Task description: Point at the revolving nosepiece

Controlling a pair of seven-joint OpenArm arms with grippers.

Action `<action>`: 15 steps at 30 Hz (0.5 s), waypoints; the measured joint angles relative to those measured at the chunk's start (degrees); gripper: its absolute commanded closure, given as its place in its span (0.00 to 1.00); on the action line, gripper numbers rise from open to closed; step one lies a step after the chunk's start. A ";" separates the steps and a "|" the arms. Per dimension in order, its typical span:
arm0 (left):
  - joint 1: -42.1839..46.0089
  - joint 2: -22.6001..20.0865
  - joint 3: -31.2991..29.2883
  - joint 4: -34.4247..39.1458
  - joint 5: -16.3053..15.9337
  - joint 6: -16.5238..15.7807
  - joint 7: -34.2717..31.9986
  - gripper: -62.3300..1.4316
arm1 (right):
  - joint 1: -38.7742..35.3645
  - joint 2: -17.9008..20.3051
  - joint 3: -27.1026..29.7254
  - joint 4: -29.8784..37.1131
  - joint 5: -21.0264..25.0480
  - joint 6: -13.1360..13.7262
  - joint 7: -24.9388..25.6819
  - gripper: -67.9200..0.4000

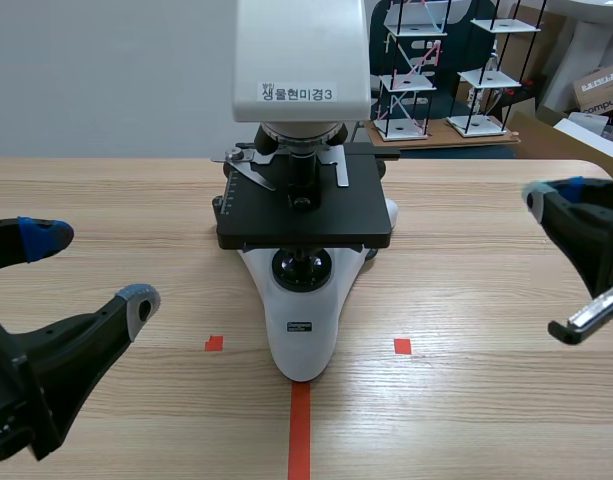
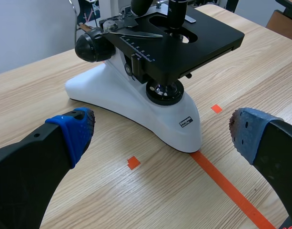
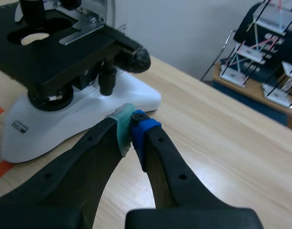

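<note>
A white microscope [image 1: 304,330] with a black stage [image 1: 304,215] stands mid-table. Its revolving nosepiece [image 1: 300,137] sits under the white head, with dark objectives pointing down at the stage. My left gripper [image 1: 91,268] is open, low at the near left, well short of the microscope. In the left wrist view the left gripper [image 2: 162,131] frames the microscope base [image 2: 136,102], and an objective [image 2: 176,9] shows above the stage. My right gripper [image 1: 539,196] is shut on nothing, off to the stage's right. In the right wrist view the right gripper [image 3: 131,125] points toward the base [image 3: 79,119].
Wire-frame models [image 1: 414,70] stand on a low board behind the table at the back right, with cardboard boxes [image 1: 601,90] further right. Bare wooden tabletop [image 1: 486,290] lies on both sides of the microscope.
</note>
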 measured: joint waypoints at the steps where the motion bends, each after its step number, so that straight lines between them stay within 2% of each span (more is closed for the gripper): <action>1: 0.00 0.00 0.00 0.00 0.00 0.00 0.00 0.04 | 1.18 0.00 0.00 0.00 -0.35 0.26 -0.02 0.99; 4: 0.00 0.00 0.00 0.00 0.00 0.00 0.00 0.04 | 5.14 0.02 -0.48 0.00 -1.49 2.16 0.07 0.99; 10: 0.00 0.00 0.00 0.00 0.00 0.00 0.00 0.04 | 13.22 0.96 -5.62 -2.51 -3.78 2.40 0.22 0.99; 11: 0.00 0.00 0.00 0.00 0.00 0.00 0.00 0.04 | 14.36 1.09 -6.36 -3.39 -3.78 2.91 0.20 0.99; 13: 0.00 0.00 0.00 0.00 0.00 0.00 0.00 0.04 | 16.74 1.16 -7.67 -5.49 -3.78 5.55 0.20 0.99; 15: 0.00 0.00 0.00 0.00 0.00 0.00 0.00 0.04 | 18.78 1.14 -9.14 -7.45 -3.82 6.75 0.17 0.99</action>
